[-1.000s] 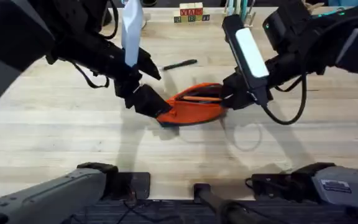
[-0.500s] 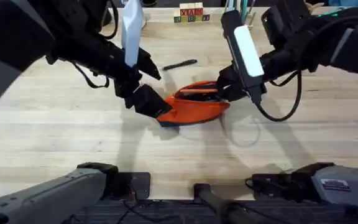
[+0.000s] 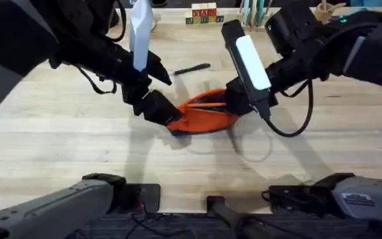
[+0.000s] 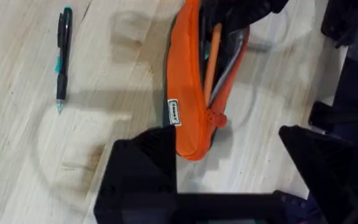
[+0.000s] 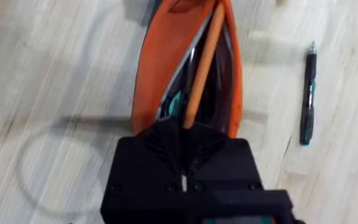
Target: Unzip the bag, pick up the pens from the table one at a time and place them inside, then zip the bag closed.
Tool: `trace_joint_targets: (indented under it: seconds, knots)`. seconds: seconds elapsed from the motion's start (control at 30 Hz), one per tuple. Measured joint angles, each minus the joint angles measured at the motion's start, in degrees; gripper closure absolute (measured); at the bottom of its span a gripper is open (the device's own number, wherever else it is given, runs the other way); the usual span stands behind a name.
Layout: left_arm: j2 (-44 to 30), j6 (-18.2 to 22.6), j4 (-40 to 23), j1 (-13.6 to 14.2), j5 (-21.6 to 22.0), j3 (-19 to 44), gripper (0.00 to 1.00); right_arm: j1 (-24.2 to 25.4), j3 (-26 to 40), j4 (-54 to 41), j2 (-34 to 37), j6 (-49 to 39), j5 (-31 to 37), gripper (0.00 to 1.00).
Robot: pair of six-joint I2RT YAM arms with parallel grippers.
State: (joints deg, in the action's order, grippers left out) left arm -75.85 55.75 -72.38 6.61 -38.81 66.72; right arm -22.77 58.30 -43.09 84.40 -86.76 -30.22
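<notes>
The orange bag [image 3: 201,114] lies unzipped mid-table [image 3: 58,146], its opening gaping [image 4: 219,59]. My right gripper [image 3: 231,103] is at the bag's right end, shut on the orange pen [image 5: 201,62], which slants down into the open bag [image 5: 160,68]. At the bag's left end my left gripper [image 3: 166,114] is open; one finger [image 4: 145,162] hovers above the bag's end while the other stands well apart. The orange pen [image 4: 211,56] also shows in the left wrist view. A black pen [image 3: 192,68] with teal accents lies on the table beyond the bag [image 4: 61,59] [image 5: 307,93].
Lettered blocks [image 3: 204,14] and pale upright sticks [image 3: 254,10] stand at the far edge. The right arm's black cable [image 3: 297,123] loops over the table to the bag's right. Bare wood spreads in front of the bag.
My right gripper has moved left toward the bag's middle, carrying the orange pen further into the opening. The left gripper and the black pen have stayed put.
</notes>
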Motion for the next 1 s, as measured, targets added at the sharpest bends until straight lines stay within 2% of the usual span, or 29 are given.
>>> trace_joint_targets:
  seconds: [0.17, 0.2, 0.3, 0.4, 0.43, 0.77, 1.0]
  knots:
    - [0.02, 0.00, 0.00, 0.00, 0.00, 0.00, 0.006, -0.11, 0.00, -0.02, 0.00, 0.17, 0.07, 0.969]
    - [0.02, -0.02, 0.00, 0.00, 0.00, 0.00, 0.006, -0.11, 0.00, -0.04, 0.00, 0.30, 0.11, 0.939]
    - [0.00, 0.00, 0.00, 0.00, 0.00, 0.00, 0.006, -0.11, 0.00, 0.02, 0.00, 0.71, 0.20, 0.543]
    - [0.02, -0.02, 0.02, 0.00, 0.00, 0.00, 0.006, -0.11, 0.00, 0.07, 0.00, 1.00, 0.22, 0.092]
    - [0.02, 0.00, 0.00, 0.00, 0.00, 0.00, 0.006, -0.11, 0.00, 0.02, 0.00, 0.97, 0.22, 0.030]
    - [0.02, 0.00, 0.00, 0.00, 0.00, 0.00, 0.006, -0.11, 0.02, -0.37, 0.00, 4.78, 0.22, 0.004]
    - [0.01, 0.00, 0.00, 0.00, 0.00, 0.00, 0.008, -0.11, 0.02, -0.58, -1.87, 13.47, 0.22, 0.005]
